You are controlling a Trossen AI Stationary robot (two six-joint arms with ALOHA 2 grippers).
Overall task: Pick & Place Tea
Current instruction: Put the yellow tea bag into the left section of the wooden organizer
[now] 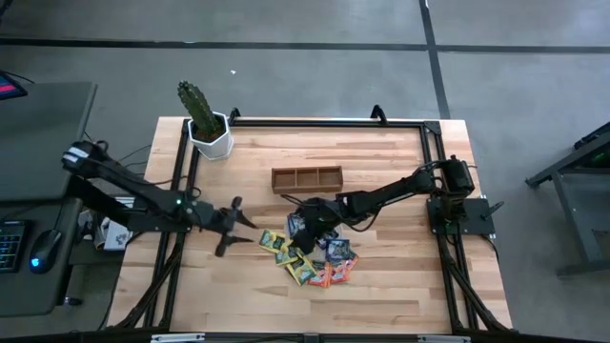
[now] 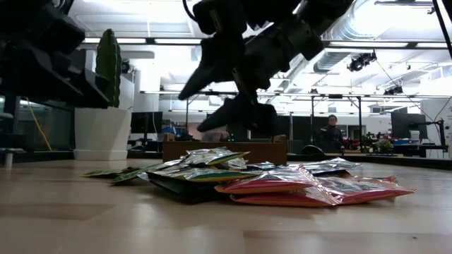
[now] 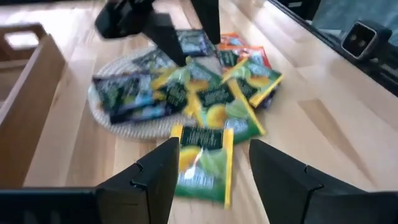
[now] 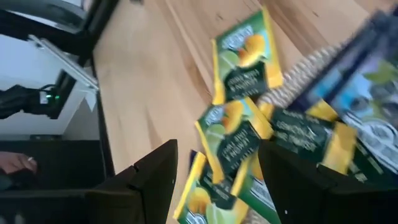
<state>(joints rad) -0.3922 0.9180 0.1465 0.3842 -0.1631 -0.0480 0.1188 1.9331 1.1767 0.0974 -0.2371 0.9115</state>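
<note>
Near the middle of the pale wooden table (image 1: 400, 286) lies the heap of small flat square paper tea sachets (image 1: 315, 255), orange-red ones nearest, yellow-green and dark blue-black ones behind, partly spread over a round pale woven mat (image 3: 134, 127). One yellow-green sachet (image 3: 202, 163) lies alone on the bare wood, just off the mat's edge. The left gripper (image 1: 235, 227) hangs low over the table beside the pile, fingers parted with nothing between them, that lone sachet straight ahead of its fingertips. The right gripper (image 1: 307, 227) hovers just above the pile on the mat, jaws spread wide and empty; in the low view (image 2: 233, 88) its dark fingers point down at the sachets without touching. Beyond the heap sits the brown wooden three-compartment tray (image 1: 306, 178), apart from the sachets. Farther back, at the table's far left corner, a green cactus in a white pot (image 1: 206, 122) stands upright. Far off in the room, a person (image 2: 330, 134) is visible.
</note>
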